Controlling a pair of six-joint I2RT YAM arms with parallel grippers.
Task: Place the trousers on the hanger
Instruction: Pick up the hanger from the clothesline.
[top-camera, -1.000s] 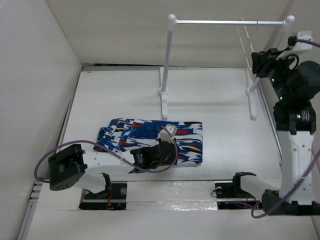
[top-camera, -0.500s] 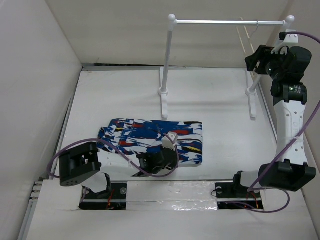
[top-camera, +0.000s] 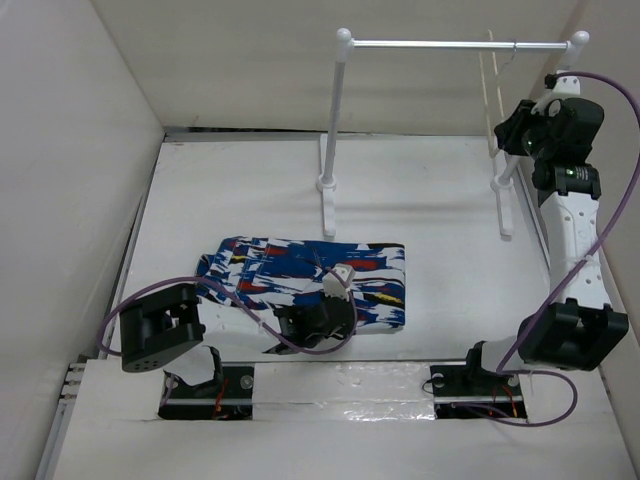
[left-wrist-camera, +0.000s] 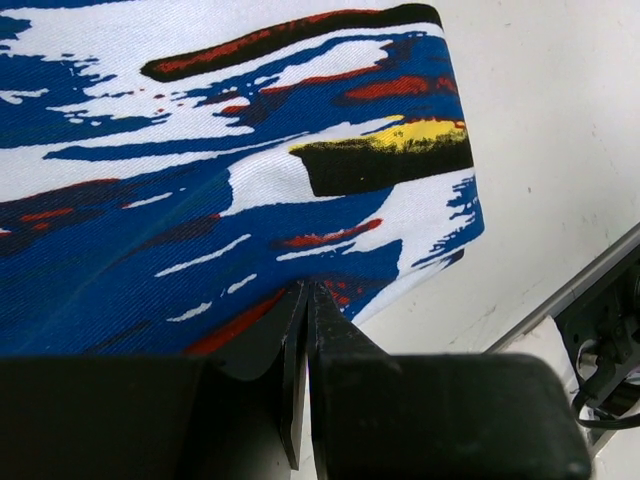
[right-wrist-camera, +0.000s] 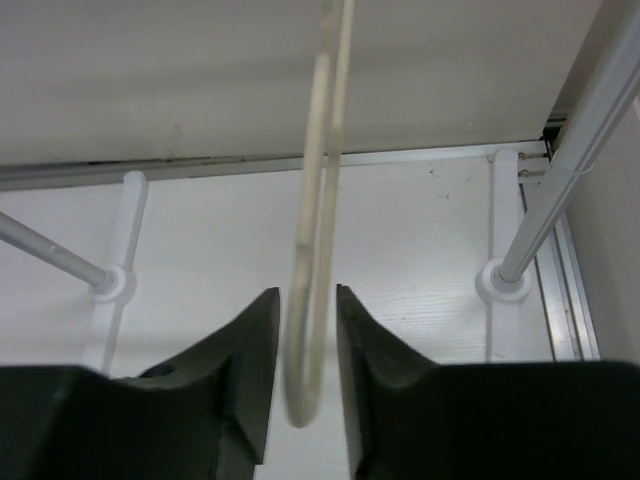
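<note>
The trousers (top-camera: 290, 268), in a blue, white, red, black and yellow print, lie folded flat on the table; the left wrist view shows their near right corner (left-wrist-camera: 200, 150). My left gripper (top-camera: 342, 318) is shut, its tips (left-wrist-camera: 305, 292) touching the trousers' near edge, with no cloth showing between the jaws. The cream hanger (top-camera: 491, 85) hangs at the right end of the rail. My right gripper (top-camera: 508, 124) is raised to it and open, with the hanger's rounded lower corner (right-wrist-camera: 318, 250) between the fingers (right-wrist-camera: 255, 340), slim gaps on both sides.
The tall white two-post rail (top-camera: 440, 44) stands at the back, its feet on the table; its right post (right-wrist-camera: 590, 130) is close beside my right gripper. White walls enclose the table on the left, back and right. The arm bases and a slot run along the near edge (top-camera: 340, 385).
My right arm has swung down and in, bringing its open jaws around the hanger's lower corner. My left gripper shifted slightly to the trousers' near edge, then held still.
</note>
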